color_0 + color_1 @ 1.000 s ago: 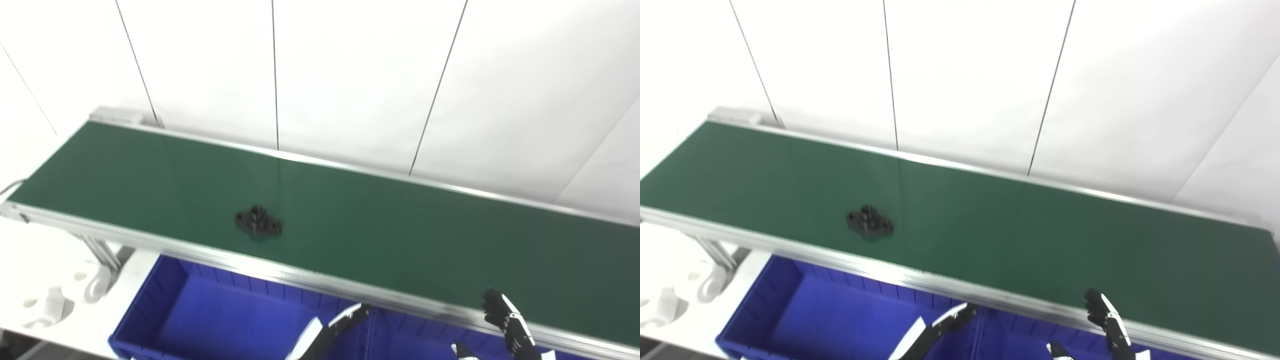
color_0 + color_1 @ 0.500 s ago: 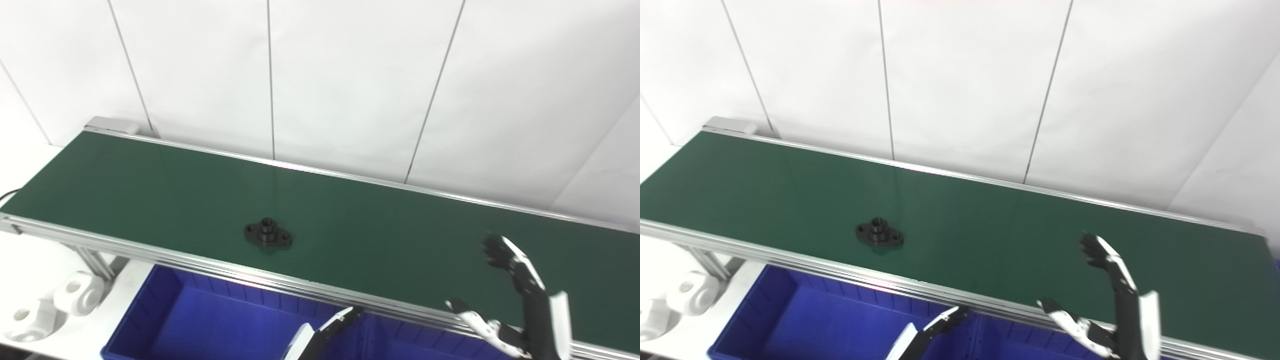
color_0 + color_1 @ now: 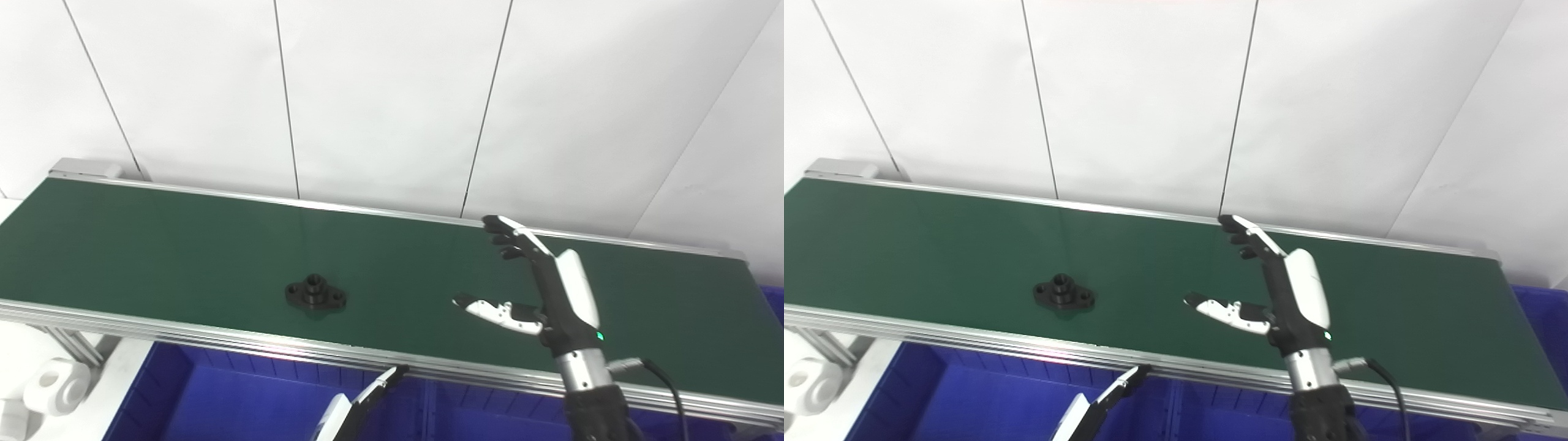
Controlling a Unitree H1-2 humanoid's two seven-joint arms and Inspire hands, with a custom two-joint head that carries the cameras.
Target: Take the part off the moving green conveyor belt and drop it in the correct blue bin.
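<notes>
A black flanged part lies flat on the green conveyor belt, left of middle, near the front rail. It also shows in the right eye view. My right hand is raised over the belt to the right of the part, open, fingers and thumb spread, holding nothing. It is well apart from the part. Only a fingertip of my left hand shows at the bottom edge, below the belt over a blue bin.
Blue bins sit below the belt's front rail; another blue bin is at the far right end. White parts lie at the bottom left. A white panelled wall stands behind the belt.
My right hand rose from the bottom edge and moved up and left over the belt, staying open. The camera view shifted, and the part sits a little further right along the belt.
</notes>
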